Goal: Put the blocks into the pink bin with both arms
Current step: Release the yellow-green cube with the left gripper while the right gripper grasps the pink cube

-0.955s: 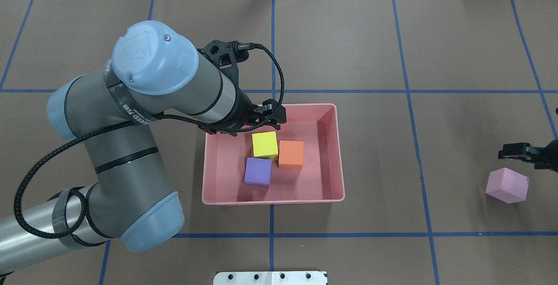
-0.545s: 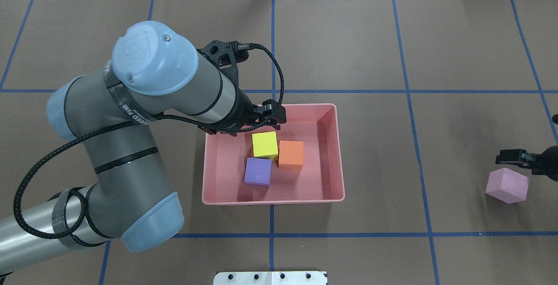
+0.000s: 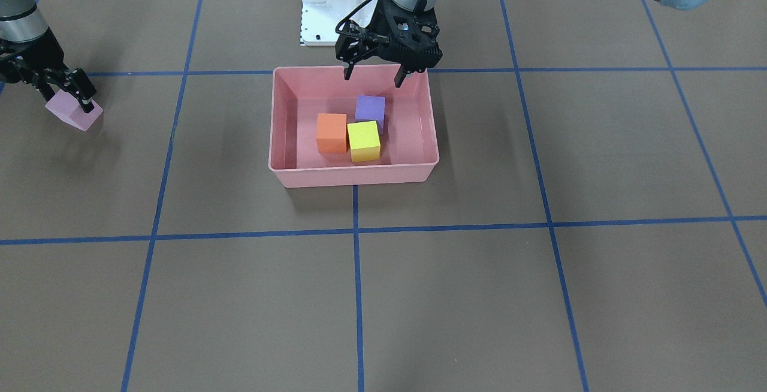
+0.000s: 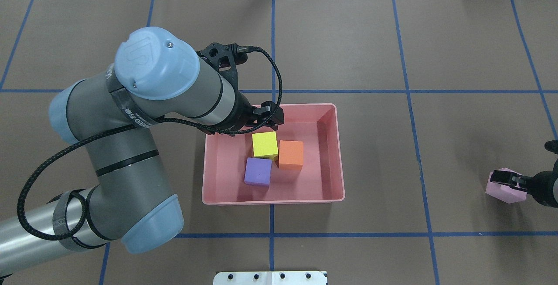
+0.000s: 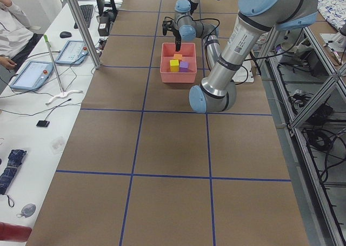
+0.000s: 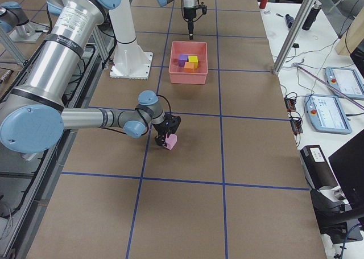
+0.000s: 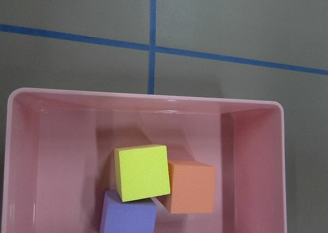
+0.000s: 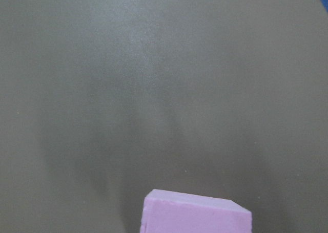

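The pink bin [image 4: 339, 154] stands mid-table and holds the yellow block [image 4: 265, 144], the orange block [image 4: 291, 154] and the purple block [image 4: 258, 171]. The yellow block leans on the purple one [image 7: 128, 217]. My left gripper [image 3: 371, 79] is open and empty, above the bin. The light pink block [image 4: 500, 189] lies on the table far to the right. My right gripper [image 3: 67, 93] is down over it, with its fingers open on either side. The block [image 8: 197, 215] rests on the table.
The white robot base plate [image 4: 270, 277] lies at the table's near edge. Blue tape lines cross the brown table. In the exterior right view a side bench with tablets [image 6: 341, 82] and a metal post [image 6: 293, 28] runs along the right side.
My right gripper has moved down the overhead view, from beside the light pink block to over it. My left arm has shifted slightly. The blocks in the bin have not moved.
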Robot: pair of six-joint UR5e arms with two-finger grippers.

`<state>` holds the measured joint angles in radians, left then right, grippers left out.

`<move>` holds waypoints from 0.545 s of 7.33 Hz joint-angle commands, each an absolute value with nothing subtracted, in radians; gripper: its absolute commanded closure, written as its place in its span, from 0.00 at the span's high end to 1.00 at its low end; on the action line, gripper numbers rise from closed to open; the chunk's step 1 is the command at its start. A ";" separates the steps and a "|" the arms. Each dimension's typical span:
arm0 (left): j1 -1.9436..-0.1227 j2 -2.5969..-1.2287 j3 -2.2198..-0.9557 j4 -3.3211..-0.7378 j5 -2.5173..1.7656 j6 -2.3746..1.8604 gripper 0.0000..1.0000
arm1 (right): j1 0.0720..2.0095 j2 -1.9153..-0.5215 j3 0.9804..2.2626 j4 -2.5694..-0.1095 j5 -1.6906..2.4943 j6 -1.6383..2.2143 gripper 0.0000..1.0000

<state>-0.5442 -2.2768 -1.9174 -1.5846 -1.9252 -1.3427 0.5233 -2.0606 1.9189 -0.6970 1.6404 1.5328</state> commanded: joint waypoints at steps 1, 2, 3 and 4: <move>-0.543 -2.272 -1.914 -1.585 -1.916 -1.336 1.00 | 0.503 -2.053 1.905 -0.696 1.617 1.528 0.37; -0.546 -2.238 -1.920 -1.583 -1.914 -1.277 1.00 | 0.503 -2.043 1.904 -0.696 1.615 1.528 0.00; -0.558 -2.186 -1.951 -1.580 -1.917 -1.124 1.00 | 0.506 -2.039 1.910 -0.698 1.620 1.526 0.00; -0.593 -2.095 -2.015 -1.572 -1.921 -1.004 1.00 | 0.537 -2.008 1.913 -0.699 1.640 1.526 0.00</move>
<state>-0.5616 -2.1880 -1.9542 -1.5795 -1.9174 -1.1580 0.5121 -2.0350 1.9086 -0.6977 1.6229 1.5274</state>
